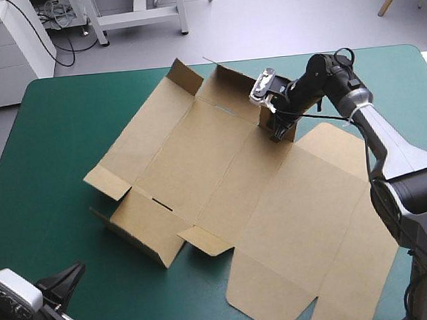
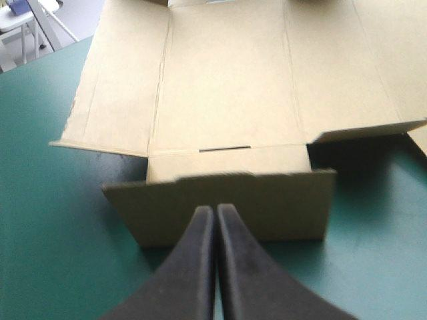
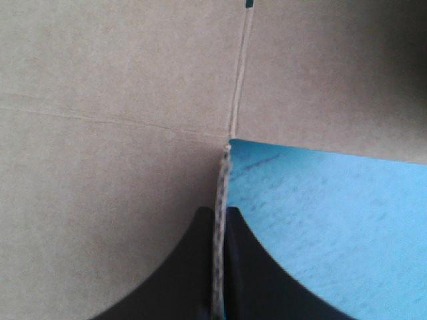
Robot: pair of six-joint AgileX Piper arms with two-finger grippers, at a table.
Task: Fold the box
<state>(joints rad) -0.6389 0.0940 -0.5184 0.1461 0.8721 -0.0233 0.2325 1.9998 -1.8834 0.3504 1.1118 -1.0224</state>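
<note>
From above, you have the box lying opened out across the middle of the table, most of it flat on the teal-green cover. The end flap at its near left end stands up, and short flaps along its far edge are raised too. Your right gripper sits at the box's far edge, against one of those raised flaps. Your left gripper is off the box, well clear of its near left end.

Looking along the left gripper, you see its black fingers pressed together into one point, holding nothing. The standing end flap is just ahead of them, with the flat sheet spreading out beyond it.

Looking along the right gripper, you see the fingers pinching a thin upright edge of the box. Flat board lies on one side of that edge and bare cover on the other.
</note>
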